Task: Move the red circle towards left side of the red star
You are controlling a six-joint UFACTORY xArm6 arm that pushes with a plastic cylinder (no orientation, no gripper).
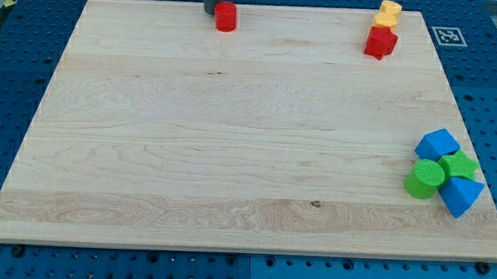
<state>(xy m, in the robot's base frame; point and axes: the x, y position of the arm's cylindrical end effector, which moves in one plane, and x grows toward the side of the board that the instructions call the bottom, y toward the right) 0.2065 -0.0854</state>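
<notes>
The red circle [226, 16], a short red cylinder, stands near the top edge of the wooden board, left of the middle. My tip [211, 12] is right against its left side, and only the rod's lowest part shows at the view's top. The red star [380, 42] lies far to the right near the top right corner, with a wide stretch of board between it and the red circle.
A yellow block [388, 13] touches the red star's top. At the right edge sit a blue cube [437, 145], a green circle [424, 178], a green block [461, 166] and a blue triangle [460, 196], bunched together. The board's top edge [305, 6] is close behind the circle.
</notes>
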